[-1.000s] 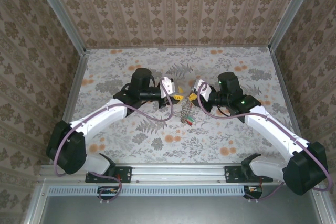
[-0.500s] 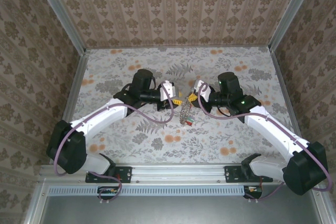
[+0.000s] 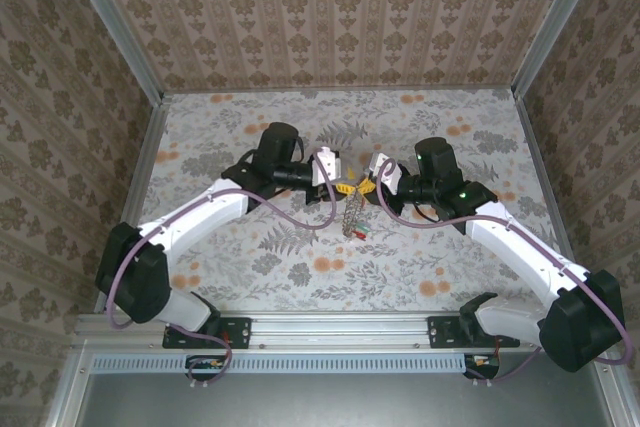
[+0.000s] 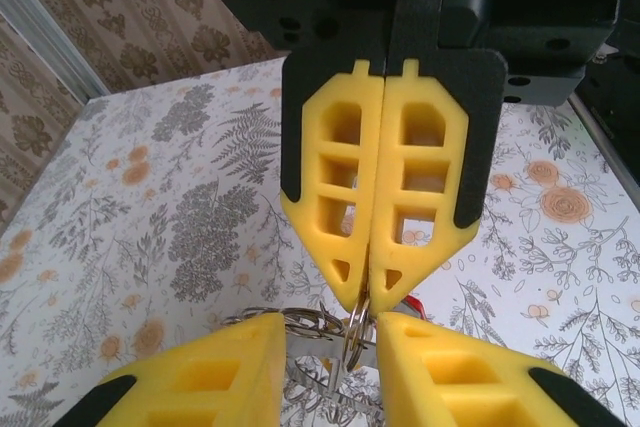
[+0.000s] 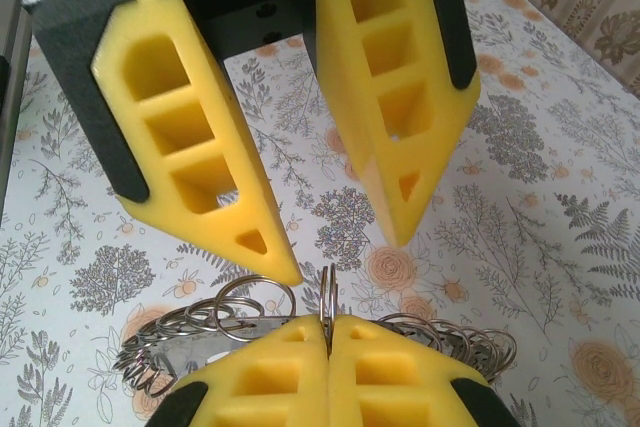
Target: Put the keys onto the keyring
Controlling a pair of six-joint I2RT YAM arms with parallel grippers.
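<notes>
Brown patterned wallpaper walls (image 3: 330, 17) enclose a floral-print table (image 3: 450, 267); over its middle the two arms meet; the right gripper (image 5: 328, 325) is clenched on the coiled keyring (image 5: 240, 309); the left gripper (image 5: 345, 257) faces it, fingers apart.

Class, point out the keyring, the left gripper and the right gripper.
keyring (image 5: 240, 309): right wrist view, on a wire loop left of the shut fingers.
left gripper (image 5: 343, 252): right wrist view, midway between its parted fingertips.
right gripper (image 4: 368, 295): left wrist view, where its closed fingertips meet.
</notes>
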